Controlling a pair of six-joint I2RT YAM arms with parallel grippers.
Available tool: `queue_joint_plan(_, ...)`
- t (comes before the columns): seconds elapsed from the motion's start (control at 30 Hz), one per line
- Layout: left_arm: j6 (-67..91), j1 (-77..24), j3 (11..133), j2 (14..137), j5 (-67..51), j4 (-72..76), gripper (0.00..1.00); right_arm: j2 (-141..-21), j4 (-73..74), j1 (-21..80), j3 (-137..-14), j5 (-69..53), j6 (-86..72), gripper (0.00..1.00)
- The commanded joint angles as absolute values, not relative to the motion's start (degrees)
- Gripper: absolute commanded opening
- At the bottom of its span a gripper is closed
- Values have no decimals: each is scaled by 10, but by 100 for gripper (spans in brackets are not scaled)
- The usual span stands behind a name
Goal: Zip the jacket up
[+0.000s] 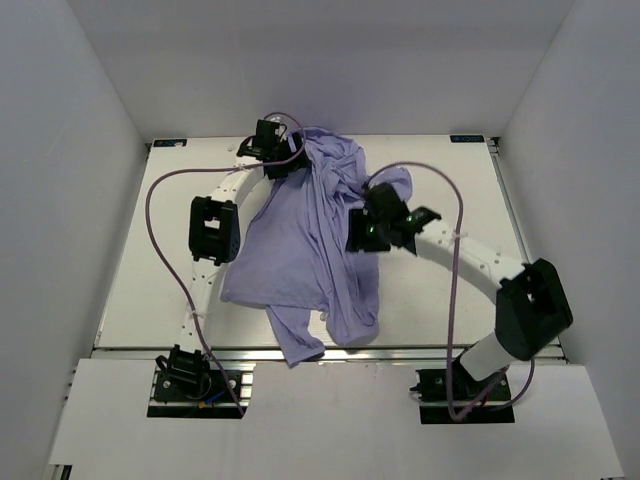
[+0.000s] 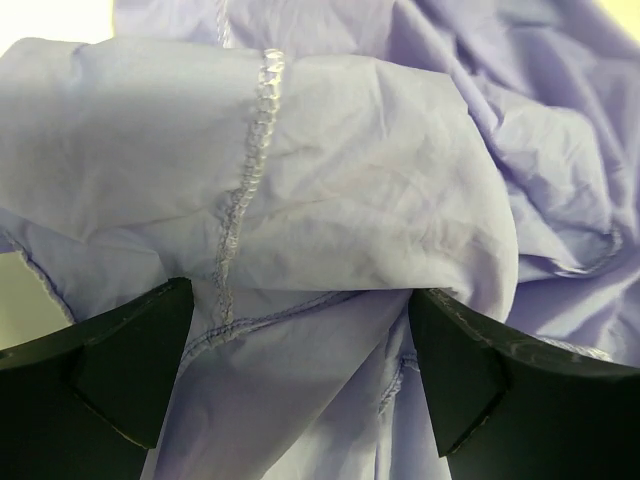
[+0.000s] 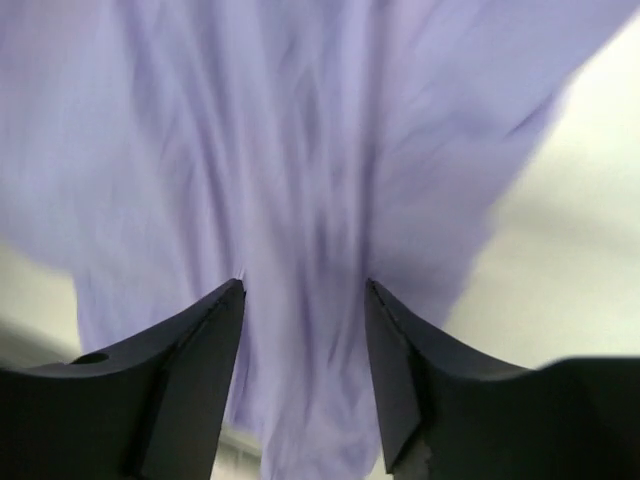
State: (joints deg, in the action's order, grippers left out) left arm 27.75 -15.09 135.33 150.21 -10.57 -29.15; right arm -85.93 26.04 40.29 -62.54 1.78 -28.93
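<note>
The lavender jacket (image 1: pixel 300 250) lies crumpled across the middle of the white table (image 1: pixel 150 290), with one end trailing over the front edge. My left gripper (image 1: pixel 283 162) is at its far upper corner. In the left wrist view the left gripper (image 2: pixel 300 340) is wide open, and folded jacket fabric (image 2: pixel 380 190) with a pale ribbed strip (image 2: pixel 262 95) fills the gap. My right gripper (image 1: pixel 362 232) is moving above the jacket's right side. In the right wrist view the right gripper (image 3: pixel 303 300) is open with blurred jacket fabric (image 3: pixel 300 150) between and beyond its fingertips (image 3: pixel 225 310).
White walls (image 1: pixel 60 150) enclose the table on the left, right and back. Purple cables (image 1: pixel 150 215) loop beside each arm. The right arm's big black joint (image 1: pixel 533 305) stands at the table's near right. Bare table (image 3: pixel 590 230) shows right of the fabric.
</note>
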Motion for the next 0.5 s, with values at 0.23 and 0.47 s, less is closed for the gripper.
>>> queue_joint_plan(0.23, 273, -137, 1319, 1360, -100, -276, 98, -1083, 299, 280, -896, 124, -224, 61)
queue_joint_plan(0.47, 251, -138, 1152, 1194, -53, -366, 98, -1247, 343, 278, -1060, 163, -222, 61)
